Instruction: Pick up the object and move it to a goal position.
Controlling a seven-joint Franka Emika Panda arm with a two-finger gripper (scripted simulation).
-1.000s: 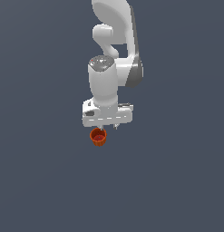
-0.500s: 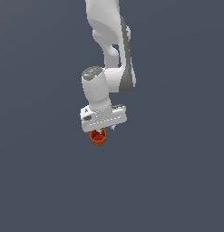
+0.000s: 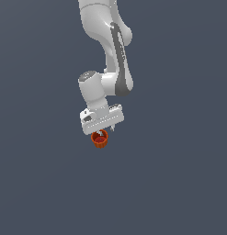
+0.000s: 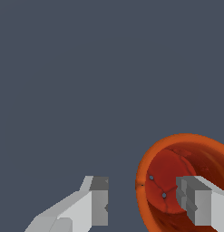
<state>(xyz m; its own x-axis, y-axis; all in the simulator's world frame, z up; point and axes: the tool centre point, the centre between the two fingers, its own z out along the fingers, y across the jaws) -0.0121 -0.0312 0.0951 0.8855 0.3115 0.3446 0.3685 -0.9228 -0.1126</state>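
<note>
Grey floor (image 3: 36, 183) filled the exterior view's left, flat and dark slate. Toward the middle, the white jointed robot arm (image 3: 112, 59) hung down from the top edge, bent at a grey-banded elbow, and ended in the white two-fingered gripper (image 3: 104, 132), tilted slightly. Directly under the gripper sat the small orange-red tapered cup with ribbed sides (image 3: 100, 139), its top touching or overlapped by the fingertips; from this view the fingers were mostly hidden behind the palm, and whether the cup rested on the floor or hung above it could not be told.

The wrist view gave what the exterior one lacked. One grey-white finger (image 4: 93, 206) stood outside the cup (image 4: 147, 167), apart from its wall with bare floor between them. The other finger (image 4: 199, 204) reached down inside the cup's mouth, against the darker red inner surface. So the jaws were spread wide, straddling one wall of the cup without pinching it; the gripper (image 4: 143, 204) was released, not grasping.

Inside the cup only its own dark red bottom and two small grey specks showed, plus that one fingertip.
</note>
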